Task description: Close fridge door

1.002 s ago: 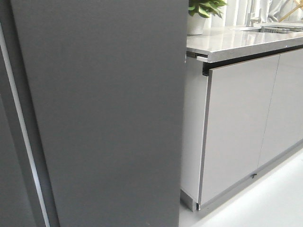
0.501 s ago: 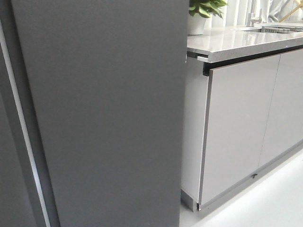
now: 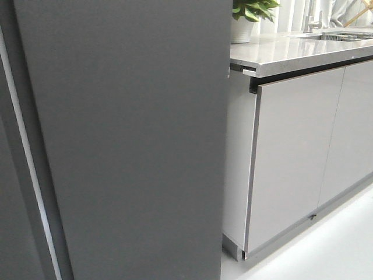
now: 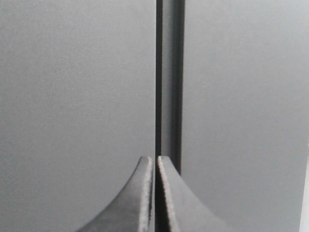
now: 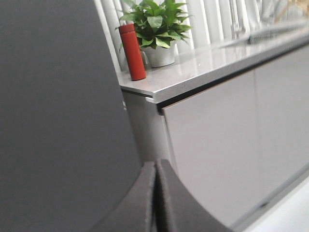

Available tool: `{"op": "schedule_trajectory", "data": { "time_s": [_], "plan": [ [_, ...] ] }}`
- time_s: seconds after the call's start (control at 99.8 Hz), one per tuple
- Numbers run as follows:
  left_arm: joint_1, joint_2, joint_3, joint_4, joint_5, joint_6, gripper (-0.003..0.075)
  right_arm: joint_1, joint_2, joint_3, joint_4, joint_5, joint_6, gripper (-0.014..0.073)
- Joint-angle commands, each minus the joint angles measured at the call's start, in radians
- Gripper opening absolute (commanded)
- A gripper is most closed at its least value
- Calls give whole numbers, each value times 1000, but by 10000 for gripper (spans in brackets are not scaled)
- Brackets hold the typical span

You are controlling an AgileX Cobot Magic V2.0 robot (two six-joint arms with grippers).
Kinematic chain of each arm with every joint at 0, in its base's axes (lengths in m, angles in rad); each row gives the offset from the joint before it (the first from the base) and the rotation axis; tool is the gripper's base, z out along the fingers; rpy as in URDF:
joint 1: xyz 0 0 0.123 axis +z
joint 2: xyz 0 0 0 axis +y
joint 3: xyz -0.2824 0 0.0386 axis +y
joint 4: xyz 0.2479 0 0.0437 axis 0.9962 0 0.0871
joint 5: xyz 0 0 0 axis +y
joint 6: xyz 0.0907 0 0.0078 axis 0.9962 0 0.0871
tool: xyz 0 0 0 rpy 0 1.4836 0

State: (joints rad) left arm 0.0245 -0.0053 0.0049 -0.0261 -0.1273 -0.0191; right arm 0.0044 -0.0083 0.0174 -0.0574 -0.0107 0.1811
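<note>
Matte dark grey over most of the front view — the fridge door (image 3: 128,140), a tall flat panel with a bare, handle-free outer face. Only that outer face on show. Flanked on one side by a pale vertical strip (image 3: 26,157) and more dark panelling, on the other by light-grey glossy cabinet doors (image 3: 291,151) under a speckled bench top (image 3: 303,52).

Left end effector (image 4: 155,166): shut, fingers (image 4: 140,193) pressed together with only a hairline slit between them, holding nothing. Directly ahead of its tips, a narrow dark vertical seam (image 4: 158,77) between two dark-grey panels, one to each side of the closed tips. Tips very close to that surface; contact impossible to judge. Which of the two panels is the door — cannot tell from this view.

Right end effector (image 5: 156,166): likewise shut, fingers (image 5: 176,203) meeting along a thin line, nothing gripped. Dark-grey door face (image 5: 58,121) close up on one side of the tips, filling that side of the wrist view. On the other side of the tips and farther off, the grey cabinet side and glossy cabinet fronts (image 5: 231,135). Beyond and above the tips, on the bench top (image 5: 207,63): a red cylindrical bottle (image 5: 132,52) standing upright, just beside a leafy green plant (image 5: 157,21) in a pale pot, with white vertical blinds (image 5: 212,19) behind them.

Neither end effector visible from the front camera.
</note>
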Motion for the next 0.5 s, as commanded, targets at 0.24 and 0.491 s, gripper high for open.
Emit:
{"op": "schedule_trajectory", "data": {
  "time_s": [0.24,0.491],
  "plan": [
    [-2,-11,35,-4,-73,-4,-20,2,-23,19,152,-71,-213,-46],
    [-2,-11,35,-4,-73,-4,-20,2,-23,19,152,-71,-213,-46]
  ]
}}
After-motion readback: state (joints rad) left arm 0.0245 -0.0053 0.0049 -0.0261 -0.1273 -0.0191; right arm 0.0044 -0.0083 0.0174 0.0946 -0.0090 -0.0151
